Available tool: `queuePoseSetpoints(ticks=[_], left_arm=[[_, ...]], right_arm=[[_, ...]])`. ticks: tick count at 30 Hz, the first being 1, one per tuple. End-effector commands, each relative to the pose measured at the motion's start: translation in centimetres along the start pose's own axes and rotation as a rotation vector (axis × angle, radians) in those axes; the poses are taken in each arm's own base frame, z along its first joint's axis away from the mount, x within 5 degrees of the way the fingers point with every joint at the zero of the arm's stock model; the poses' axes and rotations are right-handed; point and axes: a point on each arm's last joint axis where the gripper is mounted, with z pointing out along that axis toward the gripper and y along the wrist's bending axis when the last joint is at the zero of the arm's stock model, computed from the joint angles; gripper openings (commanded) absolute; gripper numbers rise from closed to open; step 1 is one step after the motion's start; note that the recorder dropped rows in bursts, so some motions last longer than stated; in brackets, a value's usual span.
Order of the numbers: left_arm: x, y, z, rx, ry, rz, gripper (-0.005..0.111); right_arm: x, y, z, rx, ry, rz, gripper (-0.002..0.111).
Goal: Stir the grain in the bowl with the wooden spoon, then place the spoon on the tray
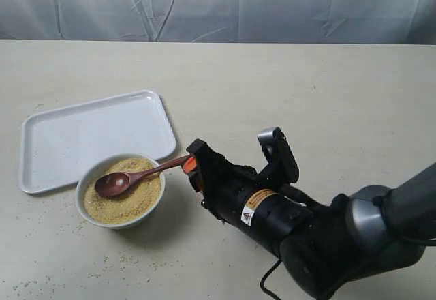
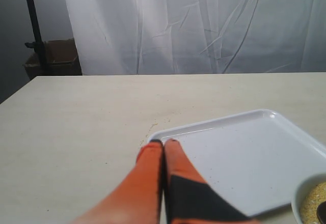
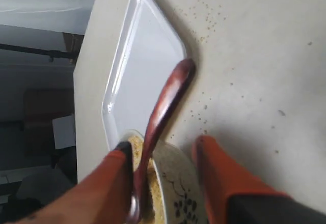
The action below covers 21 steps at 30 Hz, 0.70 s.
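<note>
**Right tool** [image 1: 193, 158]: reaches in from the lower right of the exterior frame to just left of centre. In the right wrist view its two orange fingers [image 3: 214, 173] are set wide apart. The spoon handle runs between them and lies against one finger, and the other finger is clear of it. The handle is not clamped.

**Left tool** [image 2: 163, 142]: in the left wrist view its orange fingers are pressed together with nothing between them. It hangs above the worktop [image 1: 306, 88] near one corner of the tray.

**Wooden spoon** [image 1: 139, 173]: the head rests on the grain [image 1: 129, 203] inside the white bowl [image 1: 122, 223]. The handle slopes up over the bowl's right rim to the right tool.

**Bowl**: stands on the worktop at the lower left of the exterior frame, just below the tray's lower right corner. Whether the two touch cannot be told.

**Tray** [image 1: 95, 133]: lies flat at the left of the frame.

**Stray grains** [image 1: 41, 279]: scattered on the worktop around the bowl.
</note>
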Motion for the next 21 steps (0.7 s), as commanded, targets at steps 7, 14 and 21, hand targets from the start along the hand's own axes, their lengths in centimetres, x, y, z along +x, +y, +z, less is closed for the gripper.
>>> queuePoseSetpoints(ticks=[7, 14, 21], left_arm=[[0.1, 0.0, 0.0, -0.001, -0.008, 0.000, 0.000], [0.1, 0.0, 0.0, -0.001, -0.005, 0.000, 0.000], [0.1, 0.0, 0.0, -0.001, -0.005, 0.000, 0.000]], right_arm=[[0.5, 0.5, 1.8, -0.052, -0.004, 0.002, 0.053], [0.8, 0.6, 3.6, -0.048, -0.028, 0.029, 0.053], [0.4, -0.3, 4.2, -0.036, -0.098, 0.062, 0.041]])
